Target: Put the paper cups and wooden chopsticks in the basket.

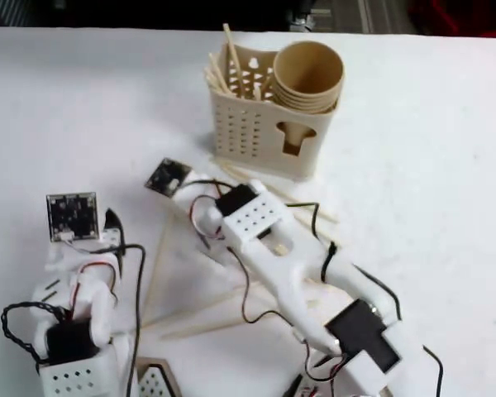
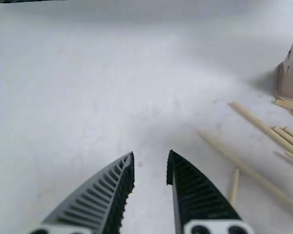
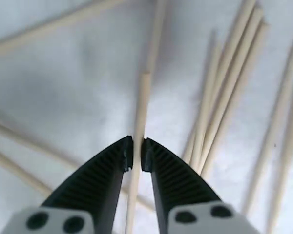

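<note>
A cream perforated basket (image 1: 248, 136) stands at the back of the white table, holding a stack of paper cups (image 1: 308, 78) and several wooden chopsticks (image 1: 221, 73). More chopsticks lie loose on the table (image 1: 200, 311). My right gripper (image 3: 136, 154) is shut on one chopstick (image 3: 142, 105), which runs between the fingertips, just above other loose sticks (image 3: 229, 83). In the high view the right arm (image 1: 260, 223) lies in front of the basket and covers that gripper. My left gripper (image 2: 151, 158) is open over bare table at the front left, with nothing between its fingers (image 1: 113, 222).
A corner of the basket (image 2: 289, 80) and several loose chopsticks (image 2: 263, 127) lie off to one side of the left gripper. Red and black cables (image 1: 202, 211) trail along both arms. Open table spreads to the left and right of the basket.
</note>
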Controlling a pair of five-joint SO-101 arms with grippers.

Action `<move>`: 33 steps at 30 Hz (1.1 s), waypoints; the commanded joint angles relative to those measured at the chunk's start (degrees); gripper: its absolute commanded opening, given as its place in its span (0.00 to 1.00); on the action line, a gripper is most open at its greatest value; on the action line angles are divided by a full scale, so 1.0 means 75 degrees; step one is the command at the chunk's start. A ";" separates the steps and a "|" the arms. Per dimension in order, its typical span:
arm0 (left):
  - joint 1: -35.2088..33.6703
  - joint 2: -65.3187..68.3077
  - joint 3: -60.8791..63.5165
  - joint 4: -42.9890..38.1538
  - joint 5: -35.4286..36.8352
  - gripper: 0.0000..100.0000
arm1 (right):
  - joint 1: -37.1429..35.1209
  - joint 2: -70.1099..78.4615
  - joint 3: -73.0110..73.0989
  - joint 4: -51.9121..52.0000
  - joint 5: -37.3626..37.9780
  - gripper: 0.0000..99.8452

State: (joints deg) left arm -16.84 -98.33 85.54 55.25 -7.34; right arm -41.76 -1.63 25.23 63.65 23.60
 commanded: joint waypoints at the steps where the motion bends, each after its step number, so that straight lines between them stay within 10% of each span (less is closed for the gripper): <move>1: -0.0053 -0.0088 -0.0035 -0.0129 -0.0082 0.13 | 0.0029 -0.0229 -0.0105 -0.0311 -0.0012 0.02; 33: -0.0053 -0.0088 -0.0023 -0.0129 -0.0082 0.13 | -0.0182 0.2772 -0.1946 0.0182 0.0399 0.02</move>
State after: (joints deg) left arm -16.84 -98.33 85.54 55.25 -7.34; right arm -42.64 19.65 12.40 63.03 25.36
